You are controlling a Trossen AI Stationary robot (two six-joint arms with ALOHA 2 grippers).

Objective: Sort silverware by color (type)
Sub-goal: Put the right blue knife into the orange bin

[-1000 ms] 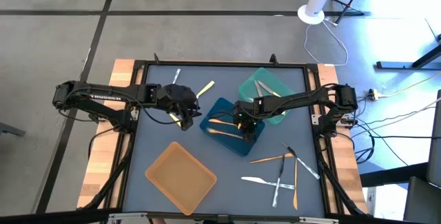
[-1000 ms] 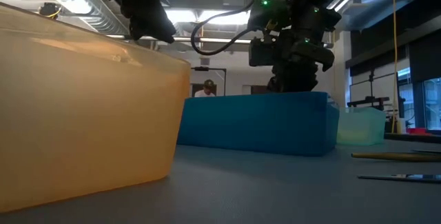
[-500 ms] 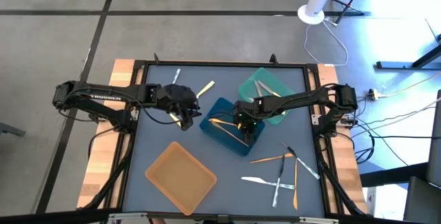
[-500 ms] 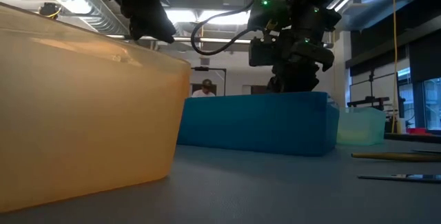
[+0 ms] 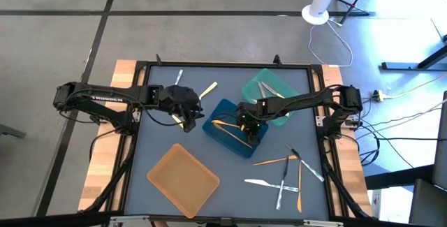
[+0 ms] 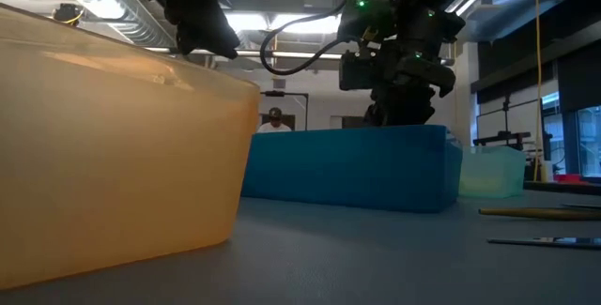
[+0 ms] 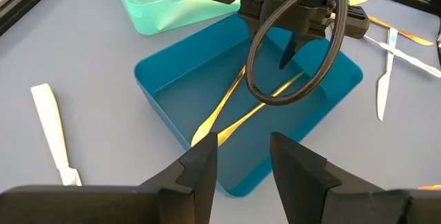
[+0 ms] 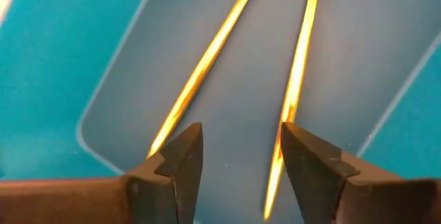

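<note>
Two yellow utensils (image 7: pixel 238 110) lie in the blue tray (image 5: pixel 234 128) under the open, empty right pincer (image 8: pixel 238 162), left pincer (image 7: pixel 241 165) likewise open and empty, and at five o'clock on the bench (image 5: pixel 147 143) orange and clear pieces (image 5: pixel 283 178) wait unsorted.

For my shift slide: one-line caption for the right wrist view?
Right gripper open above the blue tray, two yellow utensils lying inside.

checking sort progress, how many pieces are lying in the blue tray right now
2: both yellow, lying side by side on the floor of the blue tray. One yellow piece sits beside the other yellow piece; none look hidden.
</note>
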